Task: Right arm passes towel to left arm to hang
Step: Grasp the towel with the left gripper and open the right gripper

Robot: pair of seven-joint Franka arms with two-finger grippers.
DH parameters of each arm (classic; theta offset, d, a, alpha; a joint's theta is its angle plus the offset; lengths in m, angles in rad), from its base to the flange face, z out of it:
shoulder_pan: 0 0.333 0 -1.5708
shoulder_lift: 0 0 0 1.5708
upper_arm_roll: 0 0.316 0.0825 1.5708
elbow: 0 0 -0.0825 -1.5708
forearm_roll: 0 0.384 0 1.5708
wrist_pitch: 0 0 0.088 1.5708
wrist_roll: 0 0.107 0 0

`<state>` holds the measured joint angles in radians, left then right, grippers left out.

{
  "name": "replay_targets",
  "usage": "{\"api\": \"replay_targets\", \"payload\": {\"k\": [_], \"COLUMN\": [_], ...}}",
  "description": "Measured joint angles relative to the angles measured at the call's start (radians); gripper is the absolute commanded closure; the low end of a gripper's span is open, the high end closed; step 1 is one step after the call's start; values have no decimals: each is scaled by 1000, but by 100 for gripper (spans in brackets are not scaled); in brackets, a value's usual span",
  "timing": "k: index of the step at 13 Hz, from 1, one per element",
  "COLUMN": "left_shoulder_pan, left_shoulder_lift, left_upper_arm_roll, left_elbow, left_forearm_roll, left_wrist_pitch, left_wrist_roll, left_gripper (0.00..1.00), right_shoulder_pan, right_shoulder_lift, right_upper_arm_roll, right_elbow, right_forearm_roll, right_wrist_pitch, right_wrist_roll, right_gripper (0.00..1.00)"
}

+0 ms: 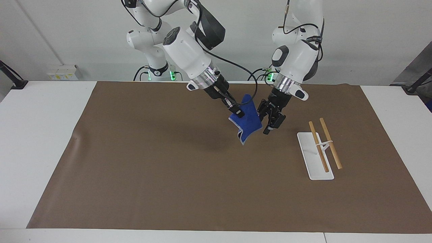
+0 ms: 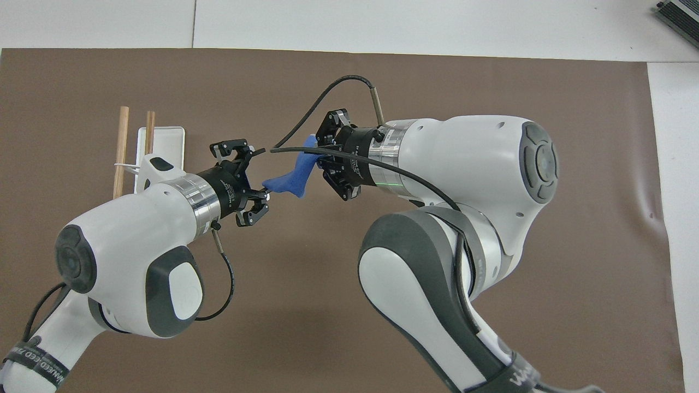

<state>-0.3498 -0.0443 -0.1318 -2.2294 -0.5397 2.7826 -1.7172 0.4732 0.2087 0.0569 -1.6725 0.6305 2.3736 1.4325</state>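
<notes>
I hold the towel (image 1: pixel 248 119) up over the middle of the brown mat (image 1: pixel 152 168) in the right pincer (image 1: pixel 235 110), clamped shut on its upper edge, so the cloth hangs free for the handover. My left pincer (image 1: pixel 265 122) sits at the towel's dangling side edge, fingers partly spread around it; I cannot tell if they grip. The rack (image 1: pixel 320 148) waits toward the left arm's end of the table (image 1: pixel 40 111).

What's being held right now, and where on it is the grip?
The right tool is shut on the blue towel's upper edge, holding it in the air. The left tool is at its side edge; no secure hold is visible.
</notes>
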Motion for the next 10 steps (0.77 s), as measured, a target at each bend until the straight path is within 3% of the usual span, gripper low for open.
{"api": "replay_targets", "payload": {"k": [5,7,8,9,10], "left_shoulder_pan": [0,0,1,1,1], "left_shoulder_lift": [0,0,0,0,0], "left_upper_arm_roll": [0,2,3,4,4], "left_elbow": [0,0,0,0,0], "left_forearm_roll": [0,0,0,0,0], "left_wrist_pitch": [-6,-6,-6,-6,-6], "left_wrist_roll": [5,28,66,107,147], "left_gripper": [97,100,100,100,100], "right_shoulder_pan": [0,0,0,0,0], "right_shoulder_lift": [0,0,0,0,0], "right_upper_arm_roll": [0,0,0,0,0], "right_elbow": [0,0,0,0,-1], "right_forearm_roll": [0,0,0,0,0], "right_wrist_pitch": [0,0,0,0,-1], "right_wrist_roll": [0,0,0,0,0], "right_gripper": [100,100,76,31,10]}}
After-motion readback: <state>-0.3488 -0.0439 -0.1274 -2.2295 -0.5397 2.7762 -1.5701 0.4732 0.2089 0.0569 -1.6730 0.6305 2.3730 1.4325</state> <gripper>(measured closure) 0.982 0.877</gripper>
